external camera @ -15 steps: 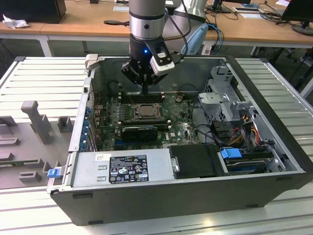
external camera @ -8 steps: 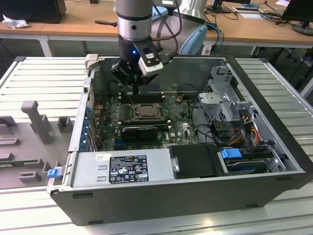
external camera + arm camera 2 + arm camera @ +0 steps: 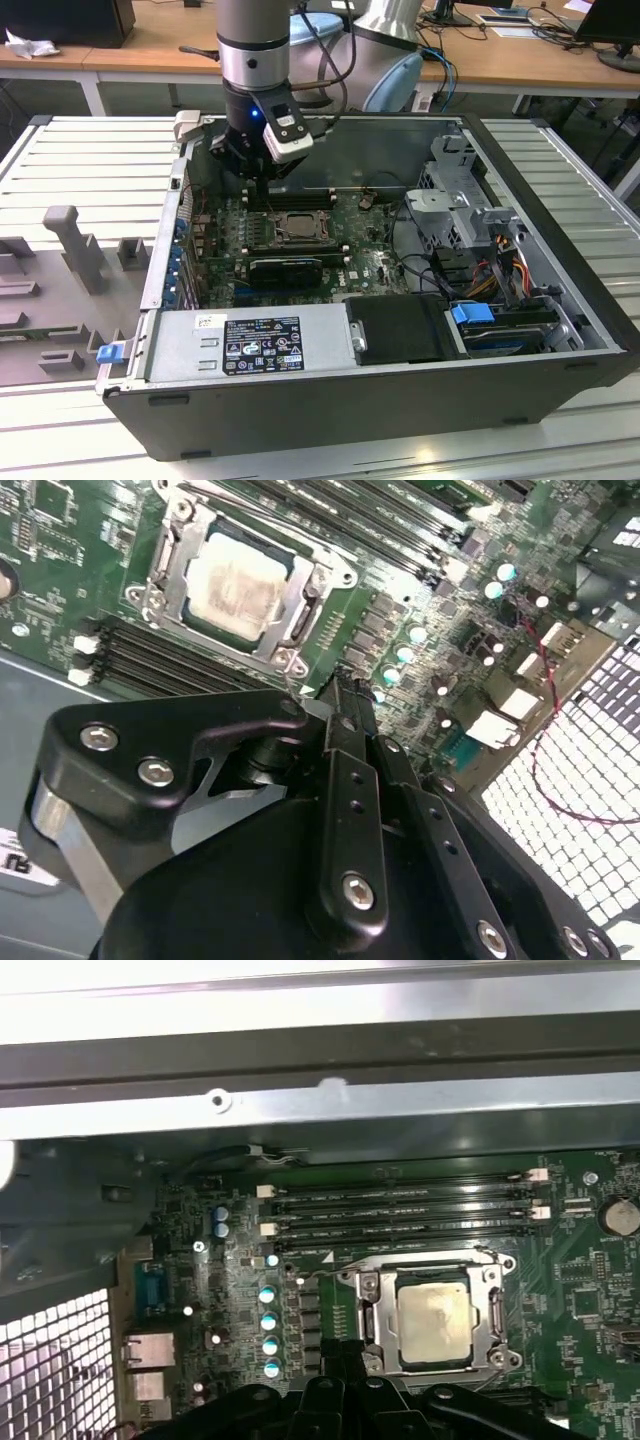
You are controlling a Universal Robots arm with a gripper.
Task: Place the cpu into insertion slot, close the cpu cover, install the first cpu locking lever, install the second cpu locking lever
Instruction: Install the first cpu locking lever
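Inside the open dark-grey metal computer case point(image 3: 560, 330): arm's black gripper point(image 3: 262, 182) poised over the green motherboard point(image 3: 370, 255), fingers pressed together w/ nothing between them.
Largest to smallest: the case lies on its side on a slatted white table point(image 3: 80, 150), w/ a silver power supply box point(image 3: 250, 340) along its near wall. The grey robot arm point(image 3: 254, 40) comes down at the board's far edge, gripper just above the long black memory slots point(image 3: 400, 1205). Near the fingertips point(image 3: 335, 695) sits the square black insertion slot w/ metal rim point(image 3: 436, 1312). The thin grey metal cpu cover frame point(image 3: 236, 582) lies flat over it, and the small square silvery-beige cpu point(image 3: 236, 588) shows through the window, seated in the slot, in both wrist views.
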